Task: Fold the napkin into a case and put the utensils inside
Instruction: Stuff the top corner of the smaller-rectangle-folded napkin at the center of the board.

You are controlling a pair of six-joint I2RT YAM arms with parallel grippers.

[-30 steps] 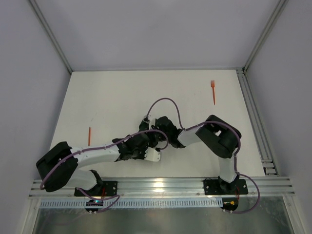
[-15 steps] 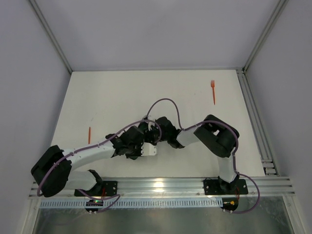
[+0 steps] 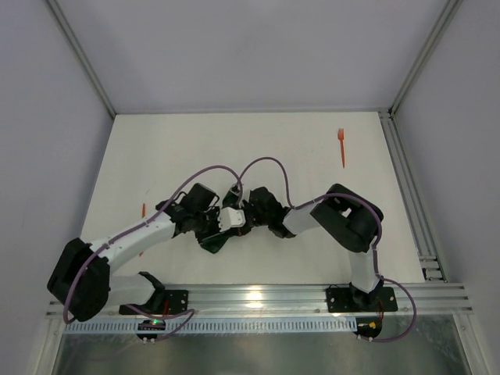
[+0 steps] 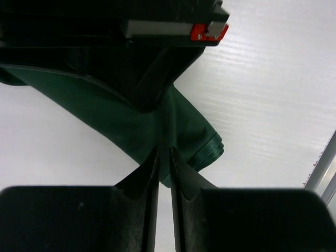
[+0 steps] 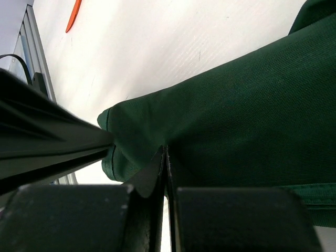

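- Fingers [image 4: 149, 178] of left gripper [image 4: 164, 157], left wrist view: narrowed to a slit at bottom centre, nipping a fold of the napkin [image 4: 131, 118]. Dark green cloth slanting from upper left down to a bunched corner right of centre, over white table [image 4: 262, 94].
- Right wrist view: right gripper [image 5: 166, 152] at bottom centre, clamped almost flat on the napkin [image 5: 236, 100], which fills the right half. Orange utensil [image 5: 73, 13] in the upper left corner.
- Top external view: both grippers meeting at frame centre, close together over the crumpled napkin [image 3: 212, 241]. Fork [image 3: 341, 146] lying upper right, well apart. Orange utensil [image 3: 143, 209] at left, just beside the left arm.
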